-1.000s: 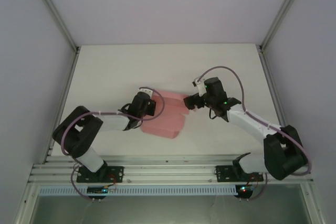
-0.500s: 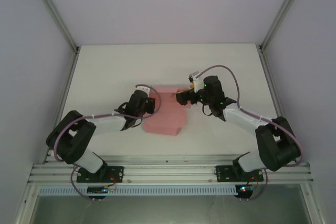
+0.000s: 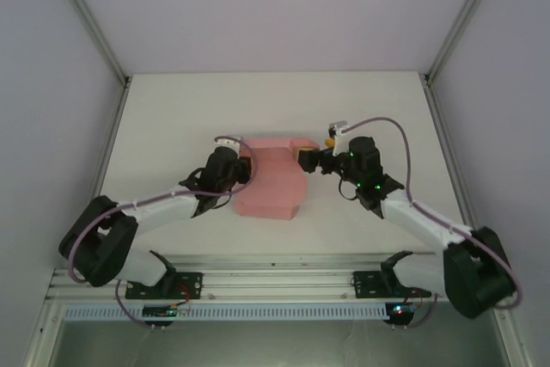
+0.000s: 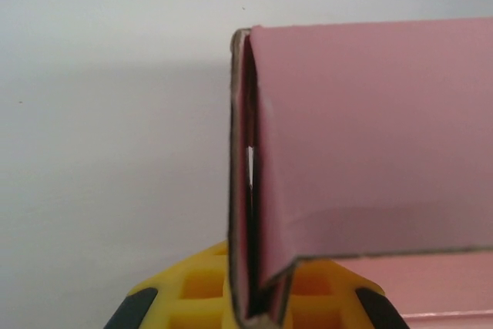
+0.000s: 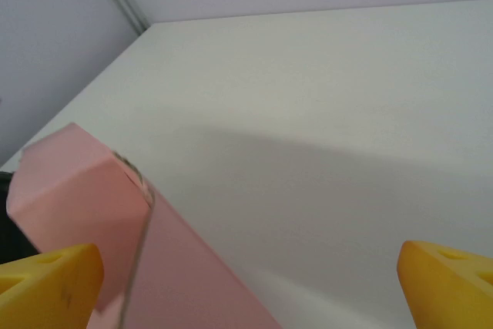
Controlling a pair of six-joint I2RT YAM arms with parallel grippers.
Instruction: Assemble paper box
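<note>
The pink paper box point(image 3: 273, 185), a thin, partly folded cardboard piece, lies about the middle of the white surface point(image 3: 172, 109), a little nearer the near edge than the far one. From the left wrist we see its left edge doubled over, two layers with a narrow slit between them. As a container it is not yet formed. That slit is the only hollow we can see, and nothing shows in it, though most of the inside is hidden.

The left hand point(image 3: 243, 165) is clamped on that folded left edge, its yellow fingers point(image 4: 192, 294) pinching the layers from both sides. The right hand point(image 3: 314, 154) stands with its jaws spread wide at the box's far right corner, gripping nothing. From its wrist camera the pink corner sits just beside one fingertip.

We judge the step in hand to be taking hold of the right-side flap so that it can be folded against the left hand's anchor. To do it well, we would bring the right hand over the flap's edge close to its crease and close gently enough not to crumple the paper. The left pinch should be firm, so the box neither slides nor twists.
</note>
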